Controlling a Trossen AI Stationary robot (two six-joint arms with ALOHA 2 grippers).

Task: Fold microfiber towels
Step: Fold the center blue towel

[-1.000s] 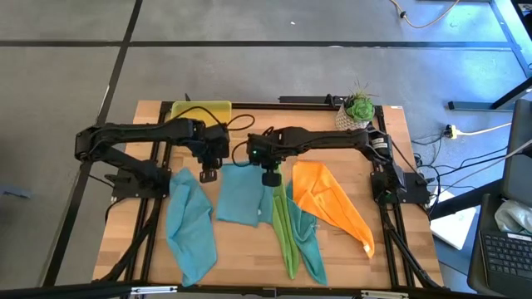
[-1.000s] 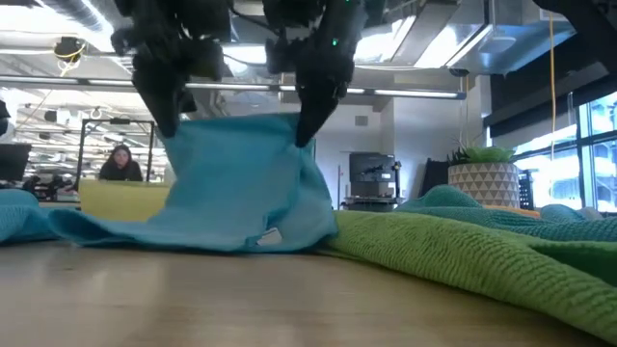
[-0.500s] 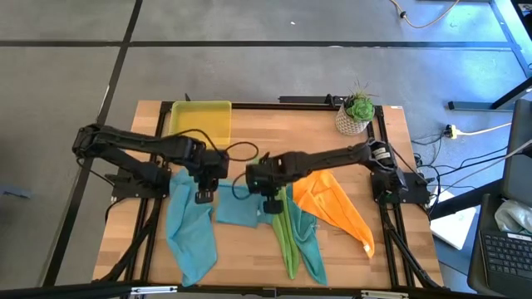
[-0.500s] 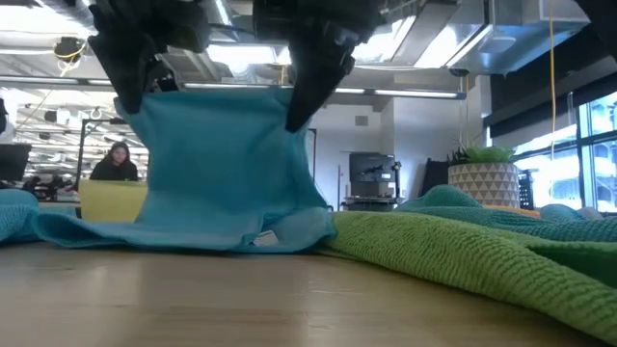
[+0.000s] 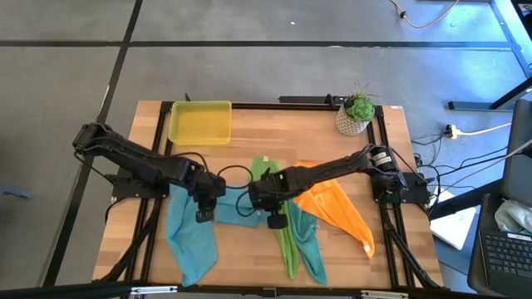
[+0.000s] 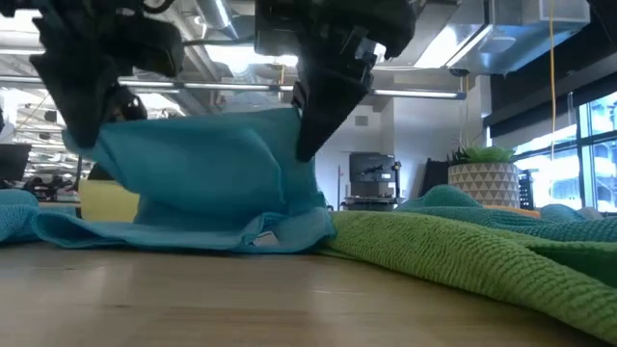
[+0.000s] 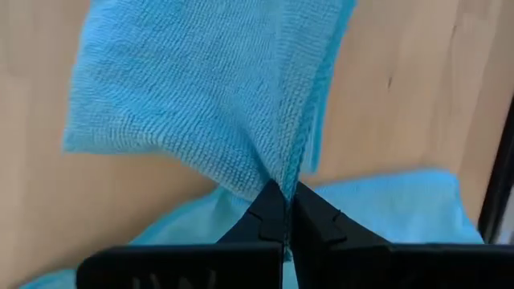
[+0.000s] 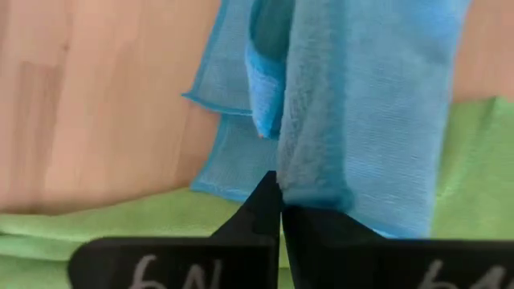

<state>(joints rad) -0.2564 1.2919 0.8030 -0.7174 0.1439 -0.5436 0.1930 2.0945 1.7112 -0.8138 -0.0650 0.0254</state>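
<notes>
A light blue towel (image 5: 237, 213) hangs between my two grippers at the table's middle. Its lower part (image 6: 193, 234) lies on the table. My left gripper (image 5: 204, 215) is shut on its left raised corner. My right gripper (image 5: 275, 221) is shut on its right raised corner. A second blue towel (image 5: 190, 241) lies at the left. A lime green towel (image 5: 288, 237), a teal towel (image 5: 312, 246) and an orange towel (image 5: 334, 204) lie at the right. My left gripper pinches the towel's left raised corner (image 7: 280, 183) between its two fingers, from above, pointing down. The cloth hangs below, slack, with its lower edge on the table. My right gripper pinches the towel's right raised corner (image 8: 299, 181) between its two fingers, from above, pointing down. The cloth bunches at the fingers and hangs down onto the table beside the green towel (image 8: 120, 221).
A yellow-green tray (image 5: 199, 122) stands at the far left. A potted plant (image 5: 358, 111) stands at the far right. Bare wood (image 5: 274, 133) lies between them. Cables and metal frame rails run along the table's sides.
Both grippers have gone toward the table's near edge, carrying the light blue towel's far edge up and over. The towel has folded over on itself, while its near edge has stayed on the table.
</notes>
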